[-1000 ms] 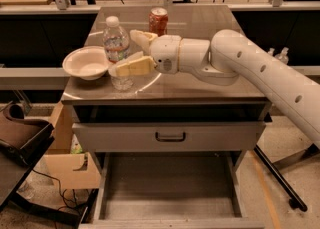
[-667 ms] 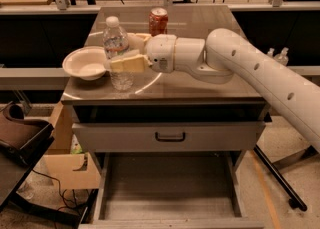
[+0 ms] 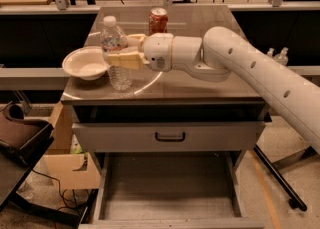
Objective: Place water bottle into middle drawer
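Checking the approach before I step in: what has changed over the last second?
The gripper moved left along the cabinet top up to the water bottle, now overlapping it; a grasp is not evident. The bottle shifted slightly left; bowl, soda can and the open middle drawer stayed put.

White bowl (image 3: 85, 63), red soda can (image 3: 158, 21)
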Controlling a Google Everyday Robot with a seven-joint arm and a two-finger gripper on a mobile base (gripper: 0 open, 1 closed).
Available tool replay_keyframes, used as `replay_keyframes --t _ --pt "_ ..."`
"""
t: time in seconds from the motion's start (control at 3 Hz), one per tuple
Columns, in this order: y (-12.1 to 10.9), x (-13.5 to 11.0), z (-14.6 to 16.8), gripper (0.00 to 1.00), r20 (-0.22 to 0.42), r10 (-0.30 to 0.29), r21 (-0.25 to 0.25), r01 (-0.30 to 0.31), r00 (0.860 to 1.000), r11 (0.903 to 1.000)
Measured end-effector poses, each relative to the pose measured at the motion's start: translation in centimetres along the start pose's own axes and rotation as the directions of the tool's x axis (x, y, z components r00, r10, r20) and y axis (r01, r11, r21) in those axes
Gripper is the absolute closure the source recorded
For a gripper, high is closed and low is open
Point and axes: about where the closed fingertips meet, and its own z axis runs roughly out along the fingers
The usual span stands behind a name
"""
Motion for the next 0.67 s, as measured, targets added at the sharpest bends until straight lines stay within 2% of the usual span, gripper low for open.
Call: replay_keyframes --t 0.33,0.67 --pt "0.21 -0.09 0.33 1.0 0.001 -0.001 -0.006 0.001 1.0 1.0" --pt "0.29 -0.5 0.58 1.0 -0.005 -0.006 -0.015 0.006 1.0 0.9999"
